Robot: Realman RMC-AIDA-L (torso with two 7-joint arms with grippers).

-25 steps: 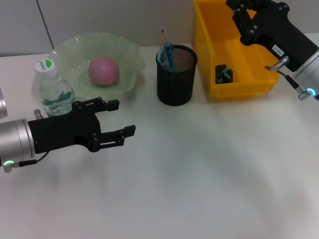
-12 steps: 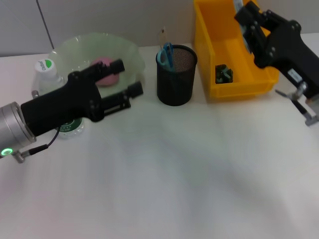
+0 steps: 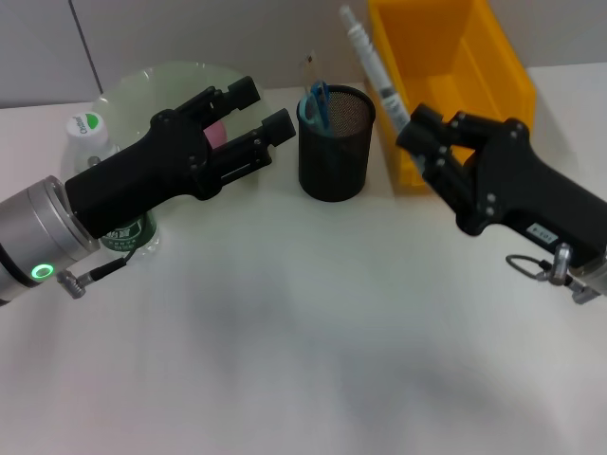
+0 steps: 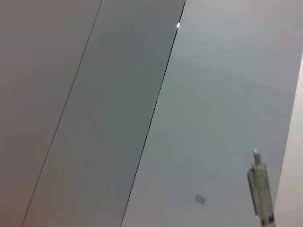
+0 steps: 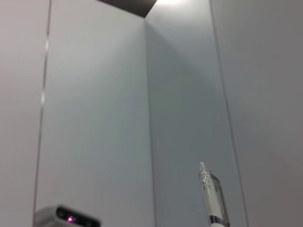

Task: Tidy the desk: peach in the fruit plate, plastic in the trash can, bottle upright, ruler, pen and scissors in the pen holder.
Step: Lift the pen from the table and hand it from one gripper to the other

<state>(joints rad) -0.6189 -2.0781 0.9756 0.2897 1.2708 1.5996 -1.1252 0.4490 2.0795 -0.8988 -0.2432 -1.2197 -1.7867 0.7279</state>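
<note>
- Right gripper (image 3: pixel 417 128) was pinching the pen (image 3: pixel 373 66), raised and tilted, just right of the holder (image 3: pixel 334 142) and in front of the bin (image 3: pixel 446 57). We judged passing the pen to the left gripper to be the step in hand.
- Pen also showed in the left wrist view (image 4: pixel 259 189) and the right wrist view (image 5: pixel 213 195), against bare wall only.
- Left gripper (image 3: pixel 254 118) was spread and held nothing; it hung over the near edge of the plate (image 3: pixel 142 85).
- Done, as far as we saw: bottle (image 3: pixel 90 142) stood upright by the plate; blue handles in the holder looked like scissors (image 3: pixel 316 102); a thin clear strip behind them was likely the ruler (image 3: pixel 309 66), though we couldn't be sure.
- Left: pen into the holder.
- Hidden: peach (image 3: pixel 216 133) was mostly behind the left fingers, with only a pink sliver showing, apparently in the plate.
- We couldn't see any plastic; the bin floor was blocked by the right arm and its far end was cut off by the frame.
- Bottle's middle was behind the left arm.
</note>
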